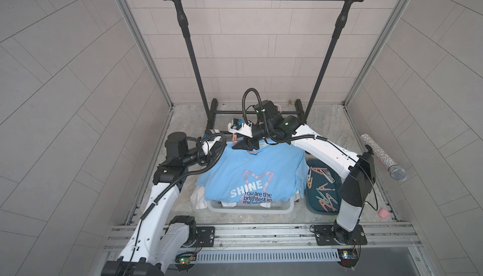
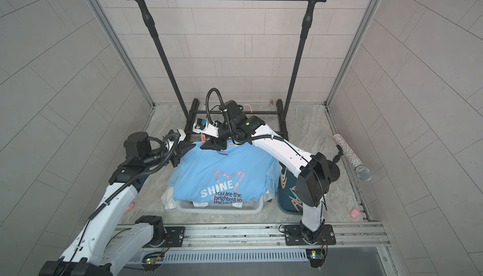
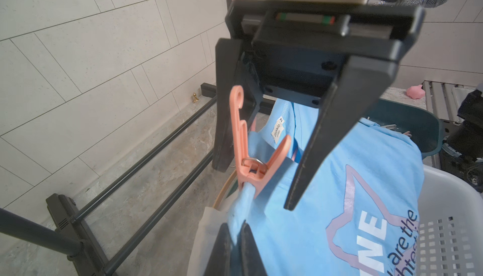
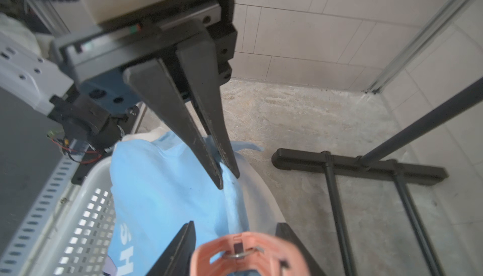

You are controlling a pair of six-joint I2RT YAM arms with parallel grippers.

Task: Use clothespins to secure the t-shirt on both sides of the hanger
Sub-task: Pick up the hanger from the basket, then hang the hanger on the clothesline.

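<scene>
Clothespin [image 3: 257, 180] between right gripper [image 3: 256, 187] parted fingers

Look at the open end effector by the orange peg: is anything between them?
Nothing visible is. The right end effector stands open on either side of the peach clothespin clipped to the blue t-shirt. The left end effector pinches the shirt farther along, out of the way.

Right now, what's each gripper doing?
Left gripper: closed on the t-shirt edge.
Right gripper: open, jaws either side of the clothespin clipped to the t-shirt.
</scene>
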